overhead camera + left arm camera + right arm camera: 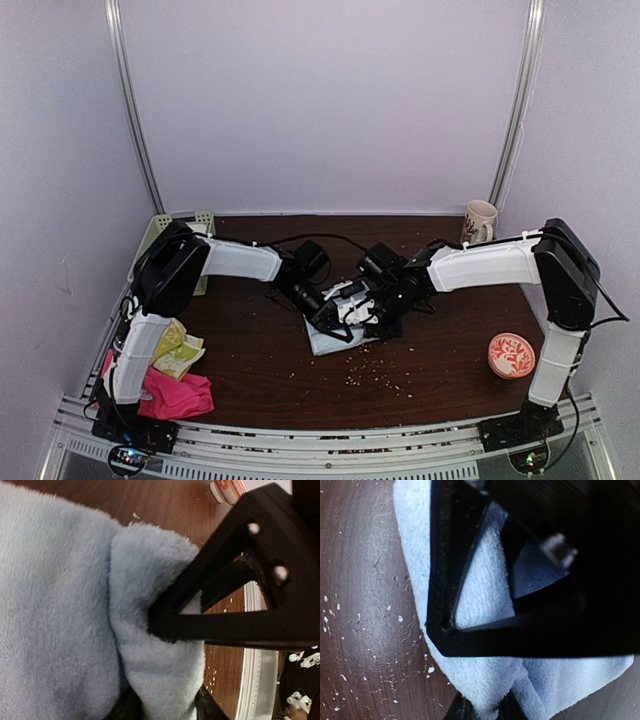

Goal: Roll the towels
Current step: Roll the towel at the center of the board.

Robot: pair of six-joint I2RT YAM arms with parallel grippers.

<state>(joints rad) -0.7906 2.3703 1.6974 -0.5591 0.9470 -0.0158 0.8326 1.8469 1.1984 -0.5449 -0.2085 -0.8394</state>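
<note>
A pale blue towel (332, 340) lies bunched at the table's middle, with both arms meeting over it. In the left wrist view this towel (60, 605) fills the left side, and a thick fold of it runs down between the fingers of my left gripper (165, 707), which is partly open. My right gripper (487, 712) pinches a narrower fold of the same towel (475, 680). From above, the left gripper (335, 320) and right gripper (372, 318) sit almost touching. A black triangular finger frame (240, 595) crosses each wrist view close up. A yellow-green patterned towel (178, 352) and a hot-pink towel (175, 395) lie at the near left.
A pale green slotted basket (158, 238) stands at the back left behind the left arm. A mug (479, 221) is at the back right, and a red-patterned bowl (511, 355) sits near the right arm's base. Crumbs (380, 375) dot the brown table in front of the towel.
</note>
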